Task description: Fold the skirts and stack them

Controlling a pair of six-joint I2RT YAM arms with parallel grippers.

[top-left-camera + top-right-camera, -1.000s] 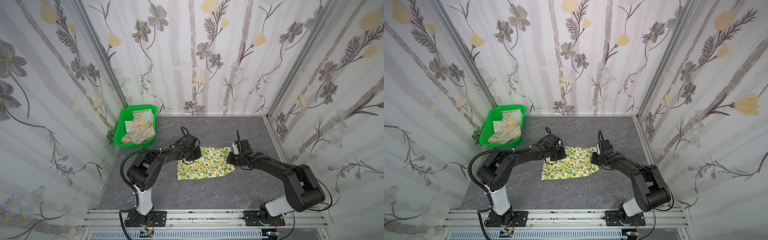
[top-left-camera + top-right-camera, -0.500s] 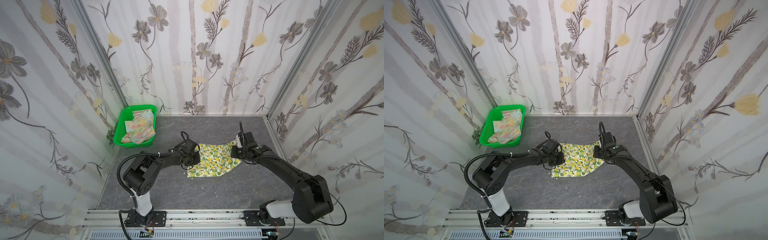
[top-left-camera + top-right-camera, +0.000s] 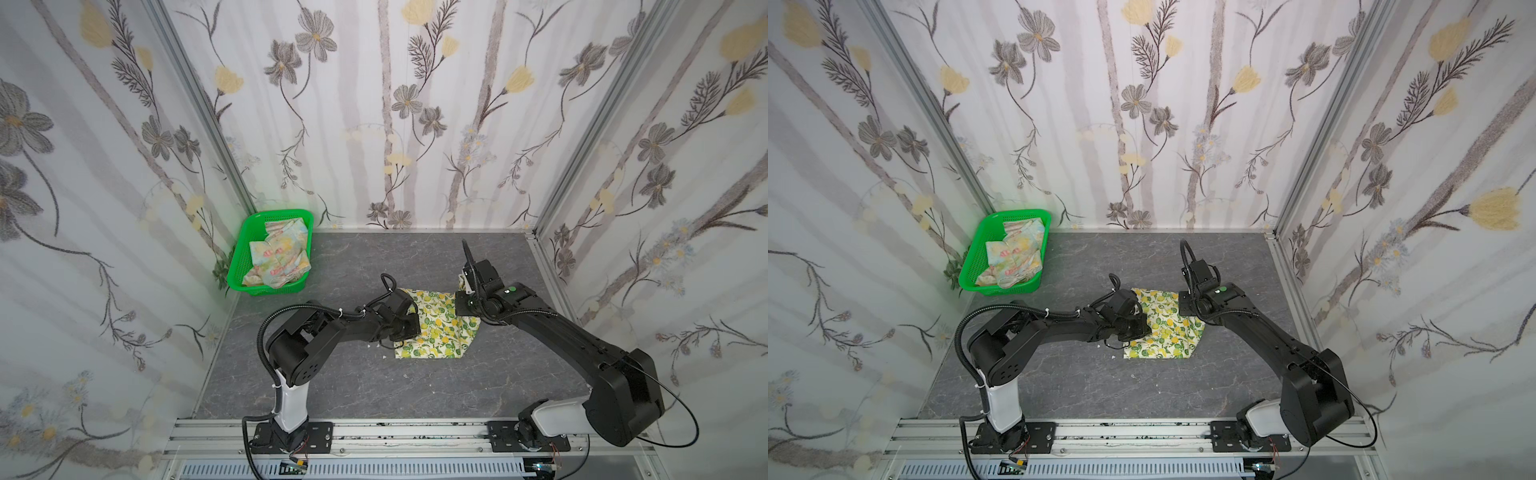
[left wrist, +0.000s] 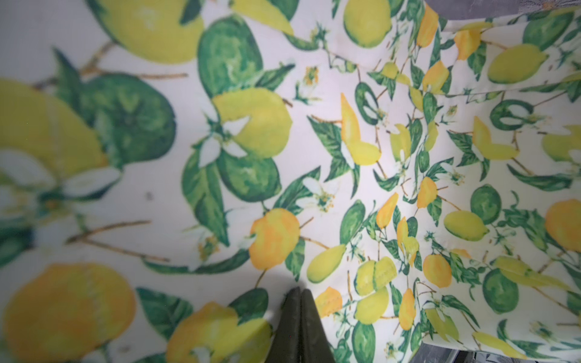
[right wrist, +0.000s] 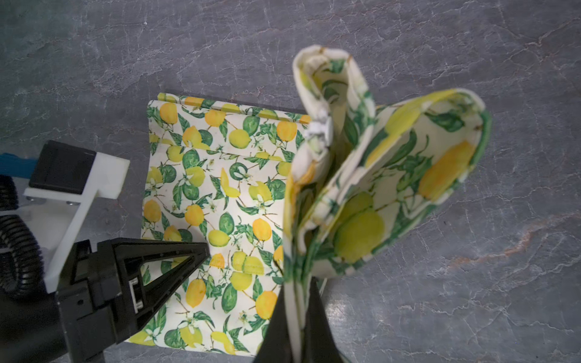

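The lemon skirt lies mostly flat on the grey table in both top views. My right gripper is shut on its right edge. It holds a doubled-over flap up off the table. My left gripper is shut and turned on its side. It lies low over the skirt's left part, with no cloth showing between its fingers. The pastel flowered skirt sits crumpled in the green basket.
The green basket stands in the back left corner against the wall. Papered walls close in the table on three sides. The aluminium rail with both arm bases runs along the front edge.
The left gripper and the lemon skirt shifted right. The skirt went from spread wide to a narrower folded shape. The right gripper raised its edge, and the left jaws closed fully.
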